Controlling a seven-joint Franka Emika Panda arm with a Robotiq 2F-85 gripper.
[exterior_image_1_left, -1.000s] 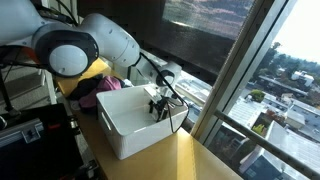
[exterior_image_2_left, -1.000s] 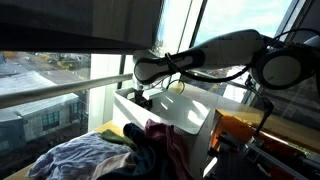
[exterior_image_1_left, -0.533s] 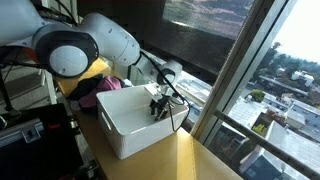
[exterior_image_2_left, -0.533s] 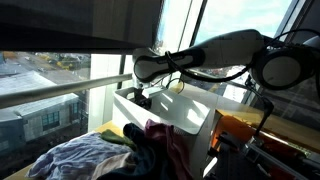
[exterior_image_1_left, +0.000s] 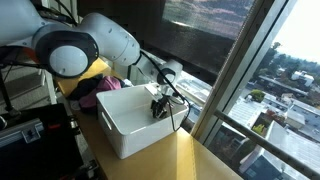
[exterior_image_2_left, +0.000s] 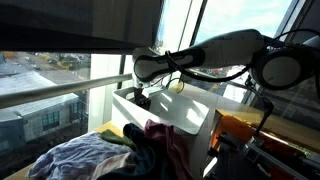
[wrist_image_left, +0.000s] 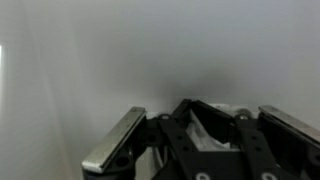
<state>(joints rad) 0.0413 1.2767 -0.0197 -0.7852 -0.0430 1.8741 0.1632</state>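
My gripper (exterior_image_1_left: 157, 108) hangs low inside a white plastic bin (exterior_image_1_left: 135, 142), near its far wall on the window side. In both exterior views the arm reaches down into the bin (exterior_image_2_left: 188, 120), and the gripper (exterior_image_2_left: 140, 100) shows only as a dark shape. In the wrist view the gripper (wrist_image_left: 205, 108) faces the bin's plain white wall. Two grey fingers (wrist_image_left: 115, 145) stand to either side of black links. A pale crumpled patch (wrist_image_left: 215, 137) shows among those links; I cannot tell what it is or whether it is held.
The bin stands on a wooden tabletop (exterior_image_1_left: 190, 162) against a tall window with a slanted frame (exterior_image_1_left: 232, 85). A heap of clothes (exterior_image_2_left: 95, 155) lies beside the bin, with a pink cloth (exterior_image_1_left: 106, 86) and a blue-grey one (exterior_image_1_left: 95, 70). Dark equipment (exterior_image_1_left: 25, 130) stands at the table's side.
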